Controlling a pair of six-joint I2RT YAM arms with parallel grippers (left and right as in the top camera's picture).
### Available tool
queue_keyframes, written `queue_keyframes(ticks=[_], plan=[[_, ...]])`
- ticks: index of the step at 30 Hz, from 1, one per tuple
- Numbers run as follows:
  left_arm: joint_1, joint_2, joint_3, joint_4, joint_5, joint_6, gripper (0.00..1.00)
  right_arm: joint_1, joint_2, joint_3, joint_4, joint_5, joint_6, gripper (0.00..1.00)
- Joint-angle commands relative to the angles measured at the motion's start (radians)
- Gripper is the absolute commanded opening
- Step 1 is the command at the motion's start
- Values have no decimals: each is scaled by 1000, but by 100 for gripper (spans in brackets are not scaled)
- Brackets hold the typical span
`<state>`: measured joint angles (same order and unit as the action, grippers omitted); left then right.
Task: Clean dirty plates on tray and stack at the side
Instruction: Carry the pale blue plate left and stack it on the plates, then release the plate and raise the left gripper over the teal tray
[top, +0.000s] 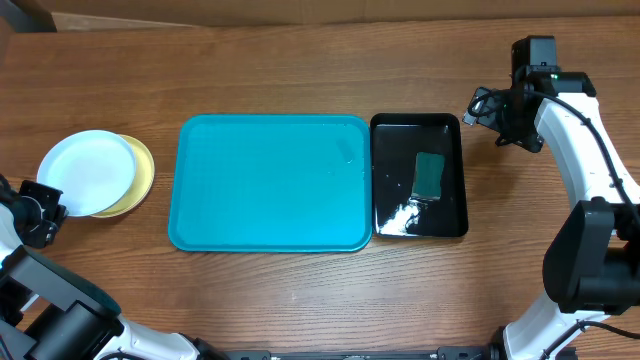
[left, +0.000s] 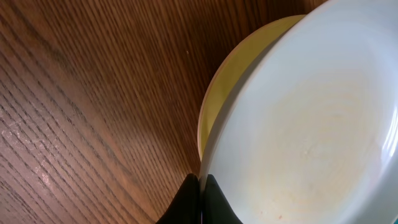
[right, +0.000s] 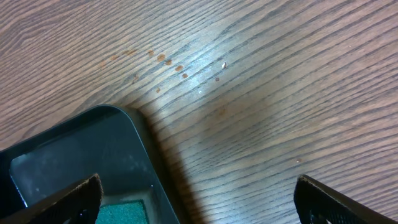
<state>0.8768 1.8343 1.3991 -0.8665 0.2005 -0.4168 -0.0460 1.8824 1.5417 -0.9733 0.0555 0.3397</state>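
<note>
Left wrist: white plate (left: 311, 124), above yellow-green plate (left: 229, 84), rim held between left fingertips (left: 184, 206).

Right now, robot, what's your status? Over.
Left gripper shut on white plate's rim. Right gripper open, empty. White held above yellow plate, off the tray. Nothing in the way.
</note>
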Motion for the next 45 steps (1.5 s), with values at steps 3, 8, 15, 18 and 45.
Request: queue_keyframes(ticks=[3,8,15,18,45], plan=[[-26,-29,-12,19,-11,-10,4,0,-8,14,2,3,1,100],[-67,-23,-49,81,-48,-10,4,0,-8,14,2,3,1,100],[-99,-23,-49,108,-74,-10,11,0,-8,14,2,3,1,100],[-99,-23,-49,109,-80,-10,40,0,-8,14,2,3,1,100],[-562,-23,-49,138,232,189,100,0,-8,14,2,3,1,100]])
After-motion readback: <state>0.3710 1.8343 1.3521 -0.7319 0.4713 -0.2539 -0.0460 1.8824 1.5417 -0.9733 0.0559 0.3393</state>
